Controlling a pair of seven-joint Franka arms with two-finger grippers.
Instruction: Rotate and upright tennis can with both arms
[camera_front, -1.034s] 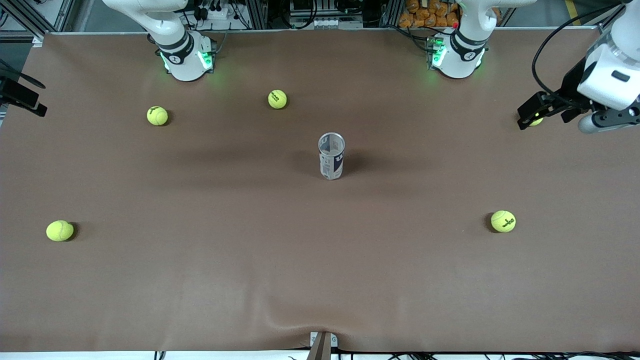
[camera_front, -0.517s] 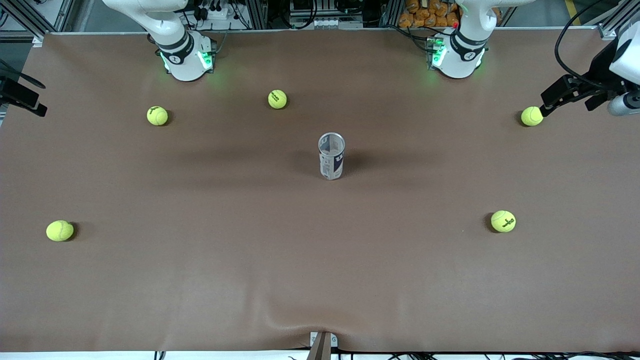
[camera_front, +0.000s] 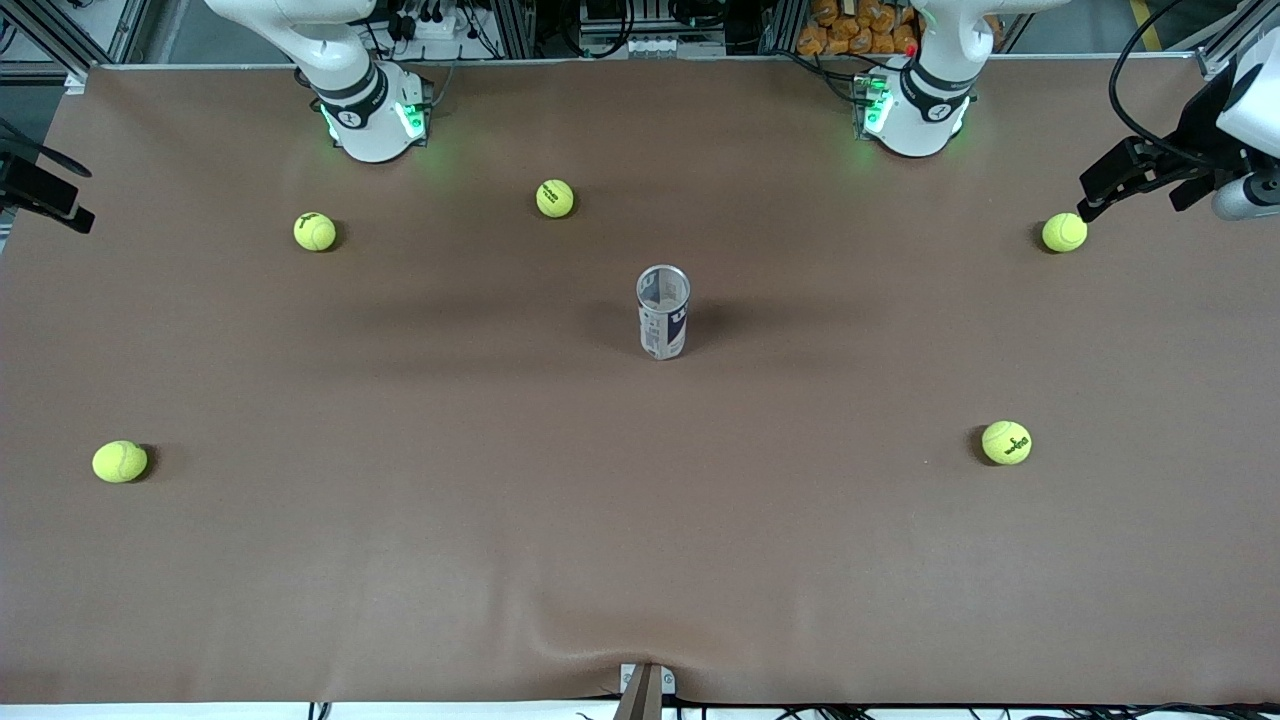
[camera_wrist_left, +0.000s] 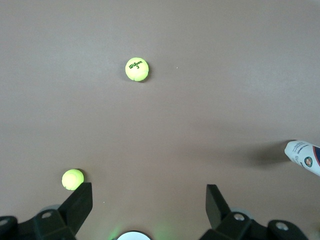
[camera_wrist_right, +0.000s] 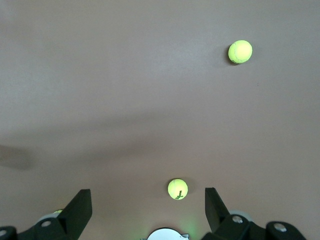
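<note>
My right gripper (camera_wrist_right: 145, 210) hangs fingers wide by the worktop (camera_front: 400, 560) edge. The slim white-and-blue tennis can (camera_front: 663, 312) stands upright mid-worktop, so uprighting looks done. My left gripper (camera_wrist_left: 147, 205), fingers wide, hangs over the corner. Next: both just park clear.

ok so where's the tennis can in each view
Front view: the tennis can stands upright on the table's middle, open rim up.
Left wrist view: only a bit of its white label shows at the picture's edge, with its shadow beside it.
Right wrist view: not in it.
Shared landmark: the tennis ball printed Wilson, toward the left arm's end and nearer the front camera than the can, also shows in the left wrist view.
</note>
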